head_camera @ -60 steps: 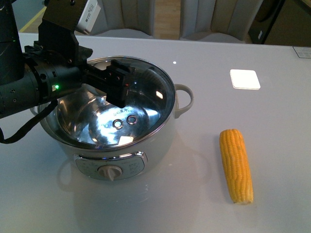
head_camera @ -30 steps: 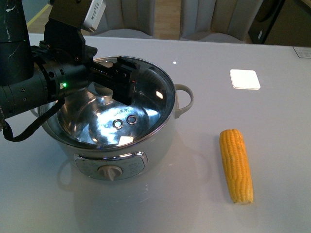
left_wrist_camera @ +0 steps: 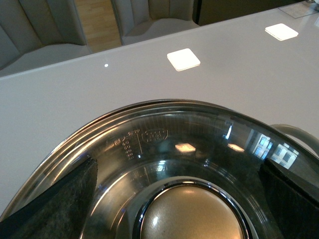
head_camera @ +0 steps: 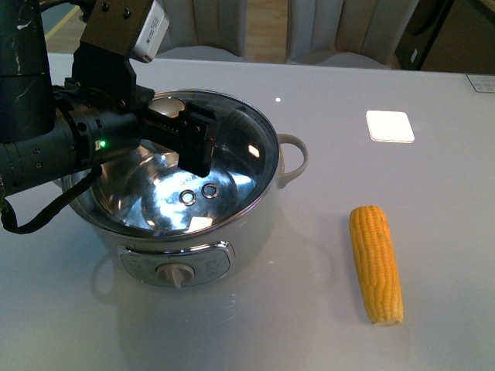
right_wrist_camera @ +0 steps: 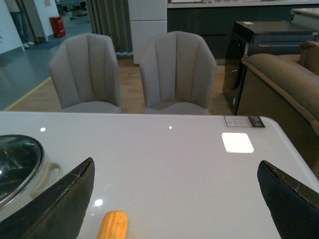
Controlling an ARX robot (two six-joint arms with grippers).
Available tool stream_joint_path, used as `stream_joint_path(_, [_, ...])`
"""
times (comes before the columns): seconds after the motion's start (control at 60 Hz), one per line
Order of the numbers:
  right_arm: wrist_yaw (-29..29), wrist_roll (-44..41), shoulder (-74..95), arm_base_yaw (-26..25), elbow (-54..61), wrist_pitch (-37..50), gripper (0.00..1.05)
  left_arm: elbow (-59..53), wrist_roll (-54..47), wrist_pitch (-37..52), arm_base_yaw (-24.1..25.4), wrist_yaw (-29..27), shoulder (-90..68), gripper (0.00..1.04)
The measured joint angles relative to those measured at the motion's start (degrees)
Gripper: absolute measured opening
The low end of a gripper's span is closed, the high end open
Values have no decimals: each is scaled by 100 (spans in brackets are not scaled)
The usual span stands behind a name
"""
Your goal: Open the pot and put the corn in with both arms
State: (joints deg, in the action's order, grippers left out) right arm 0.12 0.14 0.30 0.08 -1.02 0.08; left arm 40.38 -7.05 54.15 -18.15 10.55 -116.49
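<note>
The cream-white pot [head_camera: 203, 236] stands on the white table at the left, with its glass lid [head_camera: 244, 158] on it. My left gripper [head_camera: 198, 141] is open just above the lid's middle. In the left wrist view the lid [left_wrist_camera: 164, 137] fills the lower half of the frame and the left gripper [left_wrist_camera: 179, 199] has one finger on either side of the round steel knob [left_wrist_camera: 192, 216], not touching it. The yellow corn [head_camera: 376, 263] lies on the table to the right of the pot. My right gripper [right_wrist_camera: 177, 199] is open and empty above the table, with the corn's tip [right_wrist_camera: 113, 225] and the pot's handle [right_wrist_camera: 47, 174] off to one side.
A white square patch [head_camera: 390, 126] lies on the table behind the corn. A small label [head_camera: 481, 83] sits at the far right corner. Two grey chairs [right_wrist_camera: 132, 74] stand behind the table's far edge.
My left arm has barely moved over the lid. The lid, pot and corn have not moved.
</note>
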Motion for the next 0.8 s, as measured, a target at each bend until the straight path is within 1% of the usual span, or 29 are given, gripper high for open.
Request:
stream_joint_path(0.167, [0, 0, 0, 0, 0, 0, 96, 22, -151, -264, 96, 136, 55, 98])
stream_joint_path(0.716, [0, 0, 0, 0, 0, 0, 96, 35, -162, -267, 120, 136, 63, 98])
stream_joint_path(0.766, [0, 0, 0, 0, 2, 0, 96, 39, -162, -267, 109, 127, 63, 95])
stream_joint_path(0.799, [0, 0, 0, 0, 0, 0, 96, 44, -160, -267, 101, 127, 63, 90])
